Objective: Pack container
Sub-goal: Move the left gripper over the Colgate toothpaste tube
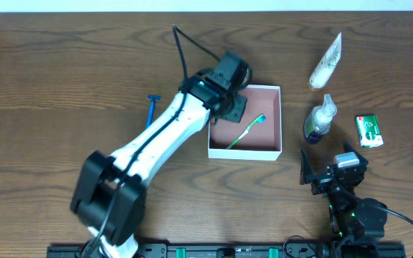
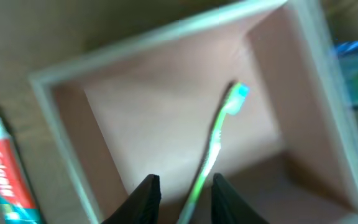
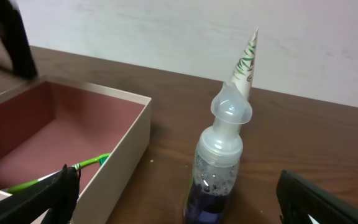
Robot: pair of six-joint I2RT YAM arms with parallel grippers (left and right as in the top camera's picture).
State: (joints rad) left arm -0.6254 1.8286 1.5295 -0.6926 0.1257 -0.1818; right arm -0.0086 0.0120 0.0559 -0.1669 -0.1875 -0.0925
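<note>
The container, a shallow square box with white walls and a pinkish inside, stands at mid-table. A green toothbrush with a blue head lies slantwise on its floor. My left gripper hovers over the box's left part. In the left wrist view the box fills the frame and the toothbrush handle runs between my left gripper's black fingers, which stand wider than the handle. My right gripper is wide open near the front right, nothing held.
A clear bottle of purple liquid stands just ahead between the right fingers. Behind it stands a white tube; a green packet is at the right. A blue razor lies left of the arm, and a red-and-white toothpaste tube beside the box.
</note>
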